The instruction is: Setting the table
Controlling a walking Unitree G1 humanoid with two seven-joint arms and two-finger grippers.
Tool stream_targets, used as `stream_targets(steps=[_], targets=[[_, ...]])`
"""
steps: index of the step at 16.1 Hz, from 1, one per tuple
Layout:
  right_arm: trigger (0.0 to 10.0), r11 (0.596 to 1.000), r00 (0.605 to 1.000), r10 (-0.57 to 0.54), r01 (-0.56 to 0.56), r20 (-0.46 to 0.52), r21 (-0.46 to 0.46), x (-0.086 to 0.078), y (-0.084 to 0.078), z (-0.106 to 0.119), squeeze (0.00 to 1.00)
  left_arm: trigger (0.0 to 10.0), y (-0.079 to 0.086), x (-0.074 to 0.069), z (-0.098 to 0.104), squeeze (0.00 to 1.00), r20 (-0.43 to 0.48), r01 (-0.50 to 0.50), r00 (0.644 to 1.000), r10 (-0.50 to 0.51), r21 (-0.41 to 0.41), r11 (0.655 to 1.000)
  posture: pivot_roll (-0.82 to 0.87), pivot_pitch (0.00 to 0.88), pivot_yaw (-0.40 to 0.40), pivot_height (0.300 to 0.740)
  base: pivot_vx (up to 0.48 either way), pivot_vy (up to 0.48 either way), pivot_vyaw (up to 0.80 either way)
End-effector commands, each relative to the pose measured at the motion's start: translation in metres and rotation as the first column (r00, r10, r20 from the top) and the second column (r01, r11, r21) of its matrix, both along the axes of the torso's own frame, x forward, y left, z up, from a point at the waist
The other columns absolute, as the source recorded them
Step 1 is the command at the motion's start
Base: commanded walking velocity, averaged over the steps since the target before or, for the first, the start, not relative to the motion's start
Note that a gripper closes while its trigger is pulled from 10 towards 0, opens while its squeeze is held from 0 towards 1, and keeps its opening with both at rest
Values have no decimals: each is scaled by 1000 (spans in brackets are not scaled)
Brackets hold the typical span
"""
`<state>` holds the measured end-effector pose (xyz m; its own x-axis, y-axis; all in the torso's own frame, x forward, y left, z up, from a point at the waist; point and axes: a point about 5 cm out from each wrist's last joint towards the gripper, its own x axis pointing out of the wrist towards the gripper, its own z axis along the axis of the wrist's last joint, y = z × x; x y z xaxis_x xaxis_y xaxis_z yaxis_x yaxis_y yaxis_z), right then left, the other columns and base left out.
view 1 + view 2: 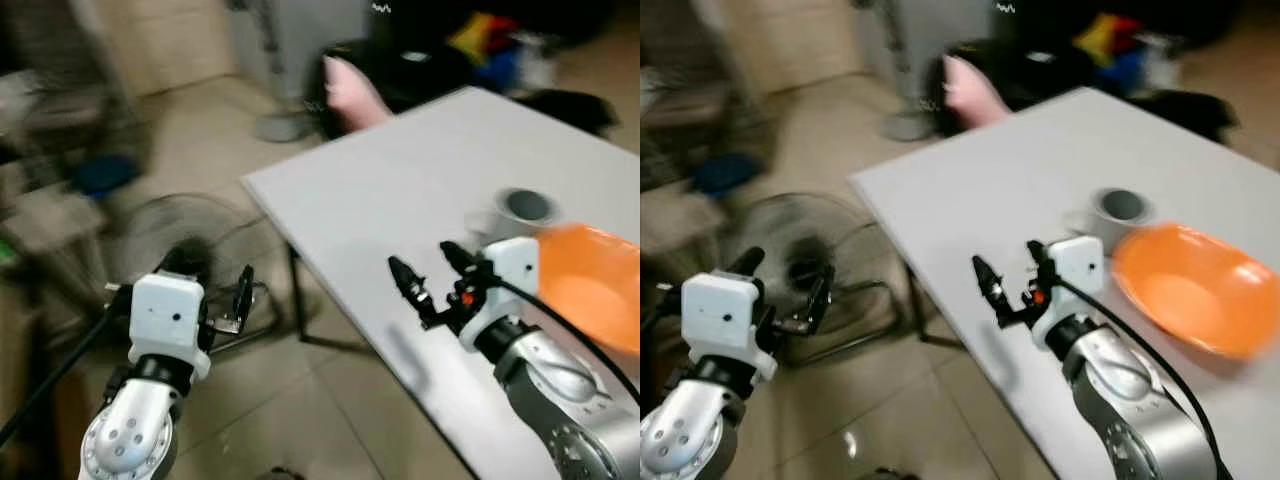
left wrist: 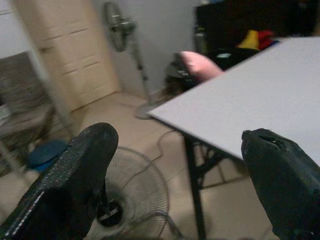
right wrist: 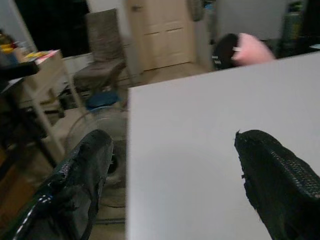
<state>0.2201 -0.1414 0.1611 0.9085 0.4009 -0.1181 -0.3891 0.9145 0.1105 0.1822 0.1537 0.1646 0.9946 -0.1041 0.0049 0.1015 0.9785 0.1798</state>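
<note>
Two grippers up, both spread open, nothing held. Right gripper (image 1: 430, 275) sits lower centre-right of the head view, over the near edge of the white bench (image 1: 400, 190), fingers (image 3: 277, 175) wide apart in the right wrist view with bare bench top between them. Orange bowl (image 1: 590, 285) lies at the right edge of the frame, just right of the right gripper's wrist, resting on the bench. Grey cup (image 1: 522, 212) stands upright just above and left of the bowl, close to it; contact between them can't be told through the blur. Both are behind and to the right of the fingertips, not between them.

Left gripper (image 1: 210, 285) is lower left of the frame, off the bench, over the tiled floor (image 1: 200, 130). A floor fan (image 1: 185, 245) lies just beyond it, by the bench leg (image 2: 195, 190). Pink object (image 1: 352, 92) at top centre, past the far bench edge. Background heavily blurred; dark clutter top right not identifiable.
</note>
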Motion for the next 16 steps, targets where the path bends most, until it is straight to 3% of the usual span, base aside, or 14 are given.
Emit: stream_targets(steps=[1, 7, 13, 16], targets=[[10000, 1000, 1000, 17, -17, 12, 18, 0, 6, 4, 114, 10000, 5, -1, -1, 0, -9, -23, 1000, 23, 10, 1000, -36, 41, 40, 740, 0, 0, 800], [10000, 998, 999, 48, -48, -5, 42, -1, 11, 2, 94, 10000, 5, -4, -1, 0, -13, -22, 1000, 22, 10, 1000, -28, 37, 30, 740, 0, 0, 800], [10000, 997, 999, 42, -41, -26, 59, -1, 12, -1, 0, 10000, 5, -6, -2, 0, -26, -23, 999, 22, -10, 1000, -20, 42, 27, 740, 0, 0, 800], [10000, 997, 998, 24, -20, -53, 78, -1, 11, -4, 0, 10000, 5, -7, -2, 0, -28, -23, 999, 22, -10, 1000, -18, 47, 27, 740, 0, 95, 192]])
